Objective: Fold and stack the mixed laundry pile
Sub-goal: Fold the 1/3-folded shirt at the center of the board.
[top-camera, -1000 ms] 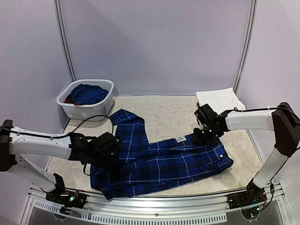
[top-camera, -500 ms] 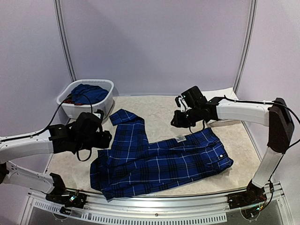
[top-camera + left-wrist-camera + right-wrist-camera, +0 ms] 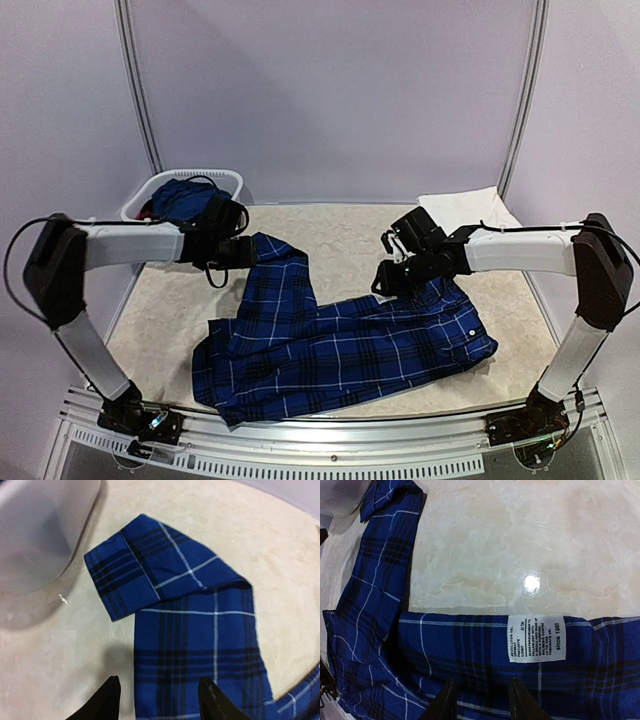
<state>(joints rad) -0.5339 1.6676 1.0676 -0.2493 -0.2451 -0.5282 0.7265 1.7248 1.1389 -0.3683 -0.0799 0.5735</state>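
A large navy shirt with thin white plaid lines (image 3: 340,345) lies spread on the table, one sleeve reaching back left. My left gripper (image 3: 248,250) is open and empty, just above the sleeve near its cuff (image 3: 135,570); its jaws (image 3: 160,705) straddle the sleeve's left edge. My right gripper (image 3: 384,282) is open and empty over the collar, its jaws (image 3: 482,702) just short of the white label (image 3: 536,637). A folded white garment (image 3: 462,207) lies at the back right. A solid blue piece (image 3: 180,195) and a bit of red (image 3: 149,211) lie in the basket.
The white plastic basket (image 3: 190,175) stands at the back left, right beside my left gripper; its wall (image 3: 40,540) fills the left wrist view's upper left. Bare marble tabletop (image 3: 340,240) lies between the sleeve and the collar. Grey walls close in the back.
My left arm has swung from the front left to the back, over the sleeve cuff by the basket. My right gripper has moved left and up over the collar label.
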